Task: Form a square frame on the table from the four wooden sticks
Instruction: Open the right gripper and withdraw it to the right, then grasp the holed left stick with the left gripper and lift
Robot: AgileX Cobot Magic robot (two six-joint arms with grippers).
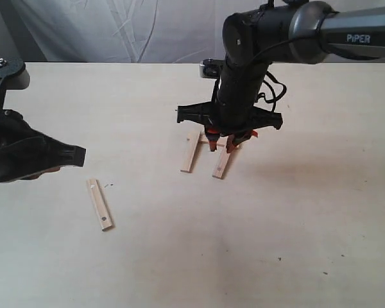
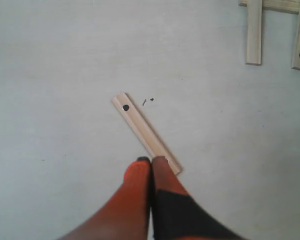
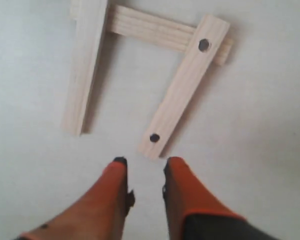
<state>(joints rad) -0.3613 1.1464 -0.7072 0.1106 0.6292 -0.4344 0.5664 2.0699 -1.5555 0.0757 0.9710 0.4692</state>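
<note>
Right gripper point(image 3: 146, 167): jaws parted a modest way with nothing between them, tips hanging just off the free end of the holed side stick point(image 3: 182, 85). Left gripper point(image 2: 150, 161): jaws pressed together and empty, tips over or just beside one end of the fourth stick point(image 2: 145, 131); they hover clear of it. The frame so far is a three-sided U near mid-table point(image 1: 276, 224). The cross stick point(image 3: 150, 30) lies underneath, with the plain side stick point(image 3: 85, 70) and the holed one lying over its ends. In the right wrist view the holed stick looks skewed, its free end swung in toward the plain one, so the mouth seems narrower than the closed side. The fourth stick lies alone at an angle, well apart from the U, on the left arm's side. Risks, as judged: nothing pins the overlaps, so a sideways nudge to square the holed stick could pivot it off the cross stick or drag the whole U. A tip coming down on a raised end could tip that stick up. The fourth strip lies flat on the table, so closed jaws can only push it, and a pinch may skid it. With the right arm over the U, bringing the fourth stick in risks the arms fouling.
</note>
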